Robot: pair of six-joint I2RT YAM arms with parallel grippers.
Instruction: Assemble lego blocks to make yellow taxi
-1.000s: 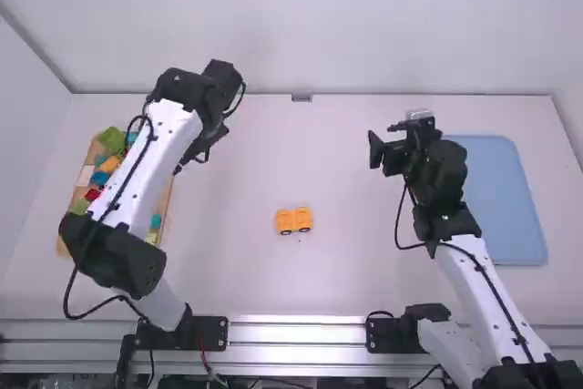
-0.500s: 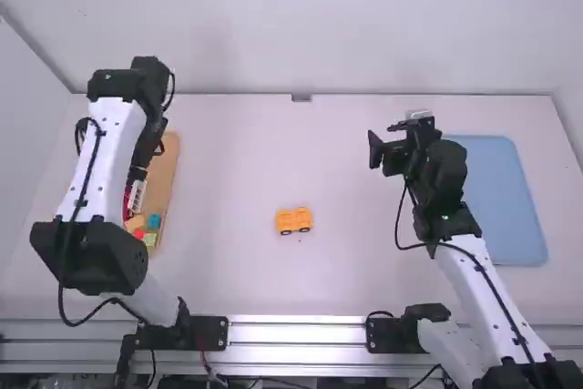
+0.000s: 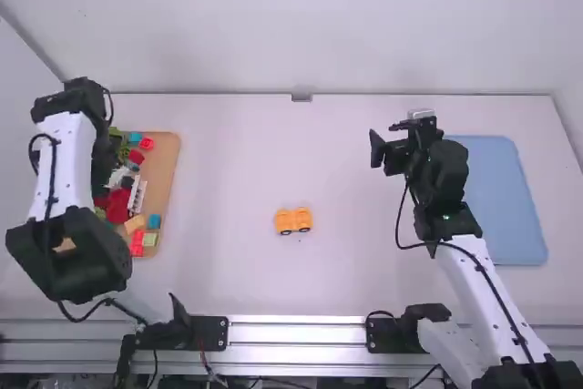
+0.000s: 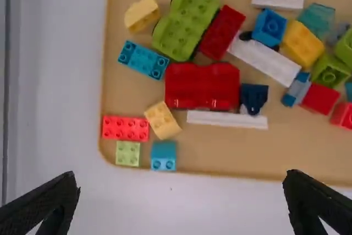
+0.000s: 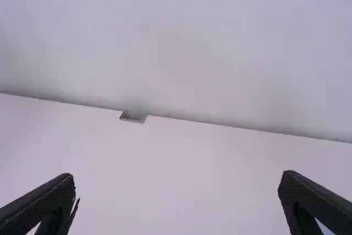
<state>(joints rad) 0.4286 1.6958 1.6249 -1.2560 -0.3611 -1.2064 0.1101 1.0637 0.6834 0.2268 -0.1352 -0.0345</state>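
Swung farther left than half a second earlier, my left arm (image 3: 60, 163) exposed more of the wood-coloured tray (image 3: 162, 170) at the left of the white table (image 3: 228, 179). My left gripper (image 4: 181, 175) had its fingers spread wide, nothing between them, with the bricks lying ahead. By my judgement, I was lining up to pick the next piece. Doing that well called for settling over one chosen brick, turning the fingers to its flat sides and coming straight down, so as not to shove its neighbours. The deep yellow block (image 4: 302, 43) lay crowded close by the blue block (image 4: 269, 27), leaving little finger room; the pale yellow block (image 4: 141, 13) looked easier, though the tray's wall could foul a fingertip; the light orange block (image 4: 162, 120) lay at a slant near the studded red block (image 4: 125, 128). A centred, level pinch would leave the studs free for pressing together. Around mid-table, well apart from both grippers, sat the unfinished taxi (image 3: 293, 220), a small, low, yellow-orange body with two raised lumps above dark wheels, apparently awaiting its upper parts. Farther right, my right gripper (image 5: 178, 175) stood with fingers parted and empty, near the light blue mat (image 3: 499, 198) at the table's right
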